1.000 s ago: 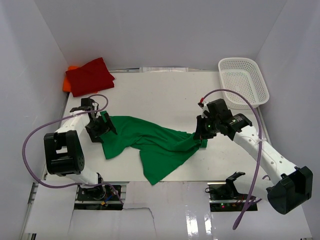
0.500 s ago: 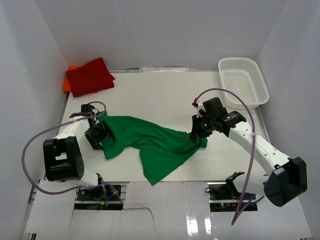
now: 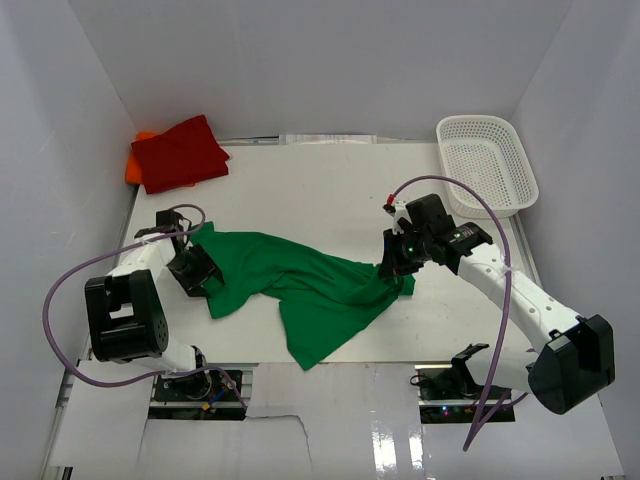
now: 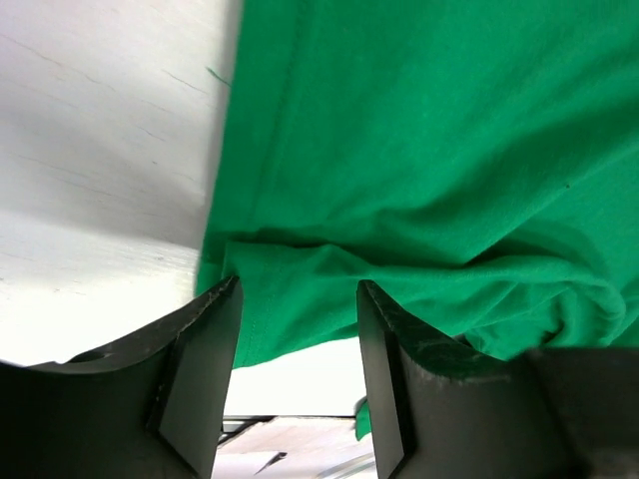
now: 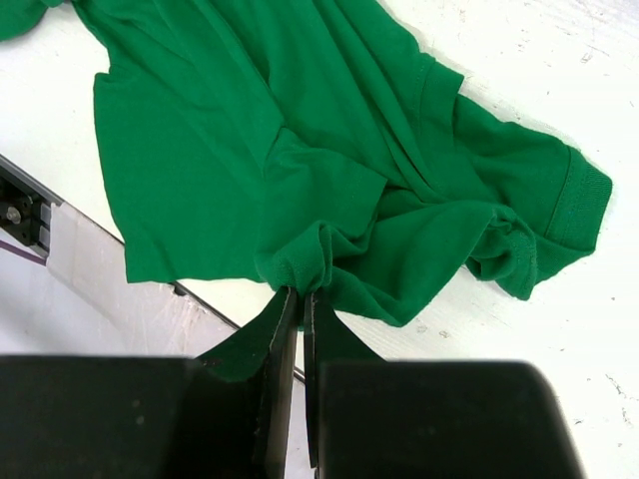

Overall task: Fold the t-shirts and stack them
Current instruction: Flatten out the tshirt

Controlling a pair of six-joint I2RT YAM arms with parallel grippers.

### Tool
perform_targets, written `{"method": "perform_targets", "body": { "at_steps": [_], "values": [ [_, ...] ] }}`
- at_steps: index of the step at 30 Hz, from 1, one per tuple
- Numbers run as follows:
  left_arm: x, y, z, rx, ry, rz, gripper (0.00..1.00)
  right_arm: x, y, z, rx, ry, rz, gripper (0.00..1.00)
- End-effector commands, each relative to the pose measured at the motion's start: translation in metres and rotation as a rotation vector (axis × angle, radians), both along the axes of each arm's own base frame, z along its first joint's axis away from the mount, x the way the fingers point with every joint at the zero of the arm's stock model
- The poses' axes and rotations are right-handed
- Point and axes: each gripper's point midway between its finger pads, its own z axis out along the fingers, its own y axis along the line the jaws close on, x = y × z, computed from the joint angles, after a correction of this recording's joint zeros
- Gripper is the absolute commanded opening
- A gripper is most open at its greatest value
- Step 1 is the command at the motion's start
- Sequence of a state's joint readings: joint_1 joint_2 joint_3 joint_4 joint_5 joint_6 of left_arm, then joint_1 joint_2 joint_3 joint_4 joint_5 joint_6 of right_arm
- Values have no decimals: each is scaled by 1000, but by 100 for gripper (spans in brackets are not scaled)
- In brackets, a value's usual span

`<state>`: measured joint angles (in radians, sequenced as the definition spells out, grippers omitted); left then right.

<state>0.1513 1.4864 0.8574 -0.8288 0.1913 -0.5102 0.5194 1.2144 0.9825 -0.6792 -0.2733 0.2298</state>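
Note:
A bright green t-shirt [image 3: 300,290] lies crumpled across the middle of the white table [image 3: 320,190]. My left gripper [image 3: 203,272] sits at the shirt's left edge. In the left wrist view its jaws [image 4: 298,299] are apart, and the hem of the green cloth [image 4: 419,150] lies between the fingertips. My right gripper [image 3: 393,268] is at the shirt's right end, shut [image 5: 300,294] on a pinched bunch of green cloth [image 5: 300,130]. A folded red t-shirt [image 3: 180,152] lies at the far left corner on top of an orange one [image 3: 133,170].
A white mesh basket [image 3: 487,160] stands at the far right corner. White walls close in the table on the left, back and right. The near table edge and a metal rail show under both wrist views.
My left gripper has slid toward the near side along the shirt's left edge, and its jaws have narrowed. My right gripper moved slightly left, still pinching the cloth.

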Motion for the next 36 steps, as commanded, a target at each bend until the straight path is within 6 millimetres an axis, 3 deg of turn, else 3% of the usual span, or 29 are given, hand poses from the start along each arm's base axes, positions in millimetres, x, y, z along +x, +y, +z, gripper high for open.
{"method": "perform_targets", "body": {
  "at_steps": [1, 12, 20, 24, 32, 33, 35, 36],
  "values": [
    [6, 4, 5, -10, -47, 24, 60, -1, 4, 6, 29, -29, 27, 8],
    [2, 6, -5, -13, -3, 31, 60, -2, 4, 8, 37, -34, 27, 8],
    [-3, 6, -15, -16, 45, 26, 53, -4, 5, 10, 51, -42, 28, 8],
    [-3, 6, -18, -17, 57, 26, 42, -6, 5, 10, 56, -44, 30, 8],
    [-8, 7, -23, -16, 87, 29, 42, -10, 6, 13, 75, -48, 34, 8],
    [-8, 6, -24, -19, 93, 29, 39, -10, 5, 13, 79, -49, 33, 8],
    [-9, 5, -25, -28, 101, 26, 18, -10, 5, 13, 81, -52, 33, 8],
    [-9, 5, -25, -26, 101, 26, 12, -10, 6, 13, 81, -51, 32, 8]
  ]
}}
